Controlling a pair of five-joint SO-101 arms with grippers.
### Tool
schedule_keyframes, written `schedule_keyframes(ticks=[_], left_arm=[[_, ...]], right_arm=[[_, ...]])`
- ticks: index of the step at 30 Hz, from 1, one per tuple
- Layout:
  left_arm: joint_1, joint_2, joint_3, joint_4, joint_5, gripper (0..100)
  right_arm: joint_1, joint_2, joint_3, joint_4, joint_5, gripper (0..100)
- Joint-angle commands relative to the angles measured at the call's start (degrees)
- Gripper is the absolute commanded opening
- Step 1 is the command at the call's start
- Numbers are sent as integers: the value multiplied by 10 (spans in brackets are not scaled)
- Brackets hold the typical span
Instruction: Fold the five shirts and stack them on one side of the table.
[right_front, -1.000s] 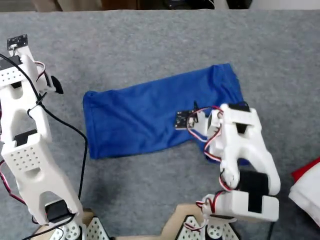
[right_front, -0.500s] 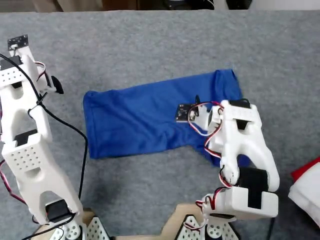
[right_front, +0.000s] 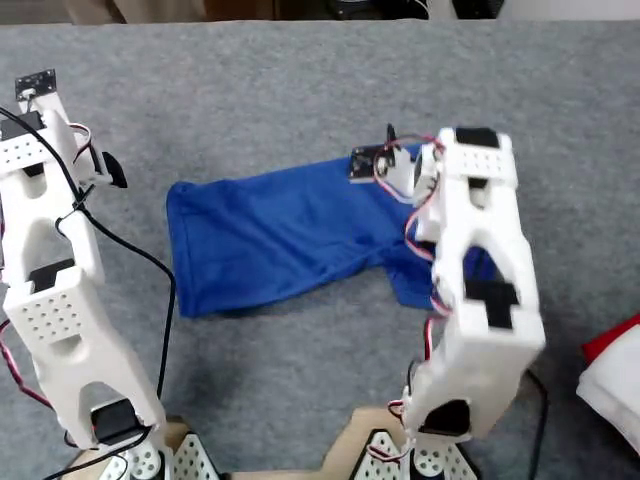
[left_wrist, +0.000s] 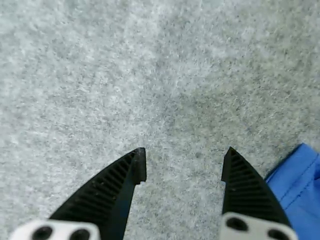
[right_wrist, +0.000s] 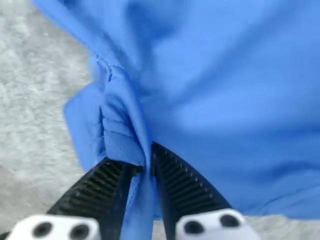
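My right end effector is pinched tight on a bunched edge of the one blue shirt, which lies mid-desk (my arm hides its right part). My left end effector gapes empty near the left edge. White and red cloth is cut off at the right edge.

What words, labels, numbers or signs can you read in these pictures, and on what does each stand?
None can be read.
The blue shirt is plain where it shows, and so is the grey table.
The small circuit board on the right arm may bear marks, but they are too small to read.
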Motion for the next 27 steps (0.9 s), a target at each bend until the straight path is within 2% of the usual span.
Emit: schedule_keyframes(ticks=[1, 5, 9, 12, 20, 22, 27], left_arm=[[-9, -6, -28, -6, -5, 257], [-11, -6, -28, -6, -5, 258], [-11, -6, -28, -6, -5, 258], [-11, -6, -28, -5, -5, 259], [-8, -6, -28, -4, -5, 260], [-8, -6, -28, -4, -5, 260], [-7, -6, -28, -4, -5, 260]], right_arm=[[-7, 114, -220, 76, 32, 25], [-15, 238, -450, 178, 62, 28], [-22, 321, -609, 191, 86, 30], [-37, 349, -647, 191, 91, 72], [-54, 352, -698, 190, 69, 426], [-51, 352, -722, 191, 55, 458], [-38, 342, -781, 193, -13, 456]])
